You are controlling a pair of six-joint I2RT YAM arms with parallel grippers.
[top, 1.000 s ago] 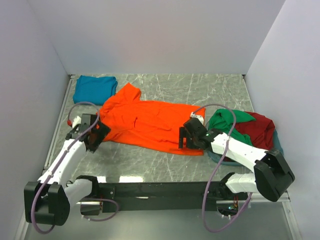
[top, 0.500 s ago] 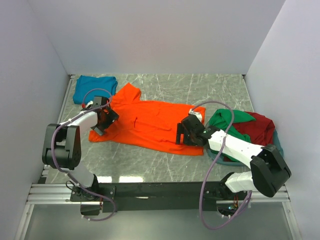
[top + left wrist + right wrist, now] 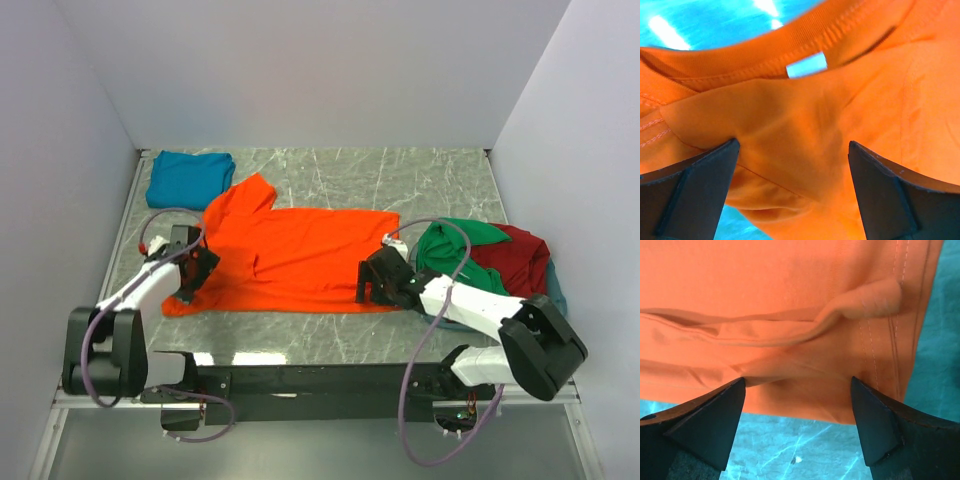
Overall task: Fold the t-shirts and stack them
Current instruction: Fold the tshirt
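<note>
The bright orange t-shirt (image 3: 300, 255) lies spread flat across the middle of the table, with one sleeve pointing to the back left. My left gripper (image 3: 190, 275) is open over its left end; the left wrist view shows the collar and white label (image 3: 806, 65) above my open gripper (image 3: 792, 170). My right gripper (image 3: 375, 282) is open at the shirt's right near corner; in the right wrist view (image 3: 797, 390) the stitched hem (image 3: 890, 335) lies between the jaws. The teal blue shirt (image 3: 188, 178) lies folded at the back left. The green (image 3: 455, 243) and dark red (image 3: 520, 258) shirts are heaped at the right.
The grey-blue basket (image 3: 553, 297) holds the green and red shirts at the right edge, behind my right arm. White walls close the table on three sides. Marbled grey tabletop (image 3: 400, 180) shows behind the orange shirt and along the near edge (image 3: 790, 450).
The orange shirt has been drawn toward the near edge and now lies flatter, with a straight front edge. My left gripper went back to the collar, then came forward. My right gripper shifted slightly nearer.
</note>
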